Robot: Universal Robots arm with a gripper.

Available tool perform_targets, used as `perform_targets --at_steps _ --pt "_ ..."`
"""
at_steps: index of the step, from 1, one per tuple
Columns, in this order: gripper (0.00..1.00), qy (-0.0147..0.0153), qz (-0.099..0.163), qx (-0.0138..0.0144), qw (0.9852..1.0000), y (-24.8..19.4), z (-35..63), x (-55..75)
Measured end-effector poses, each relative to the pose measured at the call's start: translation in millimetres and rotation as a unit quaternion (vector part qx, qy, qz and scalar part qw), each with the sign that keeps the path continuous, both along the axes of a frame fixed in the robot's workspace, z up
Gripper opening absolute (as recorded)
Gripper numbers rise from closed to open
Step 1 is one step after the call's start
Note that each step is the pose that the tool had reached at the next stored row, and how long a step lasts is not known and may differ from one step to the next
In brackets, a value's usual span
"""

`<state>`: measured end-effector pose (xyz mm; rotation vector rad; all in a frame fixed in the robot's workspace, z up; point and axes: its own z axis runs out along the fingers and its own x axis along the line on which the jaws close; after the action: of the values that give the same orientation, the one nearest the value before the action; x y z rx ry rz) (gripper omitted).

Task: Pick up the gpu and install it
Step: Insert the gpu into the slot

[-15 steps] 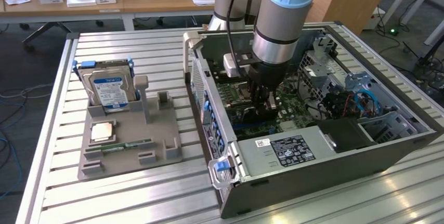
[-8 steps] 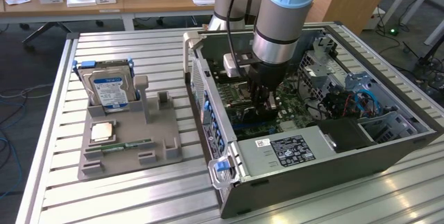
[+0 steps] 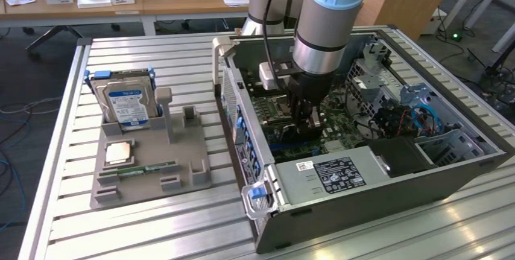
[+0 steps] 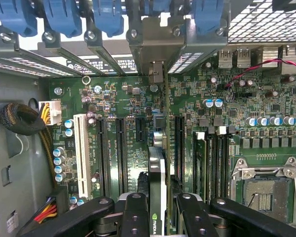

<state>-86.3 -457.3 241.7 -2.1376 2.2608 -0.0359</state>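
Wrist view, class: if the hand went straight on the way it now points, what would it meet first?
Most likely the motherboard, around its black expansion slots: the hand, shut on the gpu, points at them. The gpu's leading edge would touch first; which slot is unclear.

1. I found the exterior view set high, standing back, looking down obliquely on the open computer case (image 3: 362, 202).
2. The wrist view faced its motherboard (image 4: 138, 94) closely; both views shared that board.

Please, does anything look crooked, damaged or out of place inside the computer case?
Nothing stands out. The gpu stands on edge between the fingers, parallel to the motherboard slots, not tilted. The cables lie at the side, apart from it.
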Motion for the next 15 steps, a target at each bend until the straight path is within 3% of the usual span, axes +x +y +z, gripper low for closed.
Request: perform_targets --at_steps 15 --pt "0.27 -0.0001 0.0 0.0001 1.0 -0.2 -0.5 -1.2"
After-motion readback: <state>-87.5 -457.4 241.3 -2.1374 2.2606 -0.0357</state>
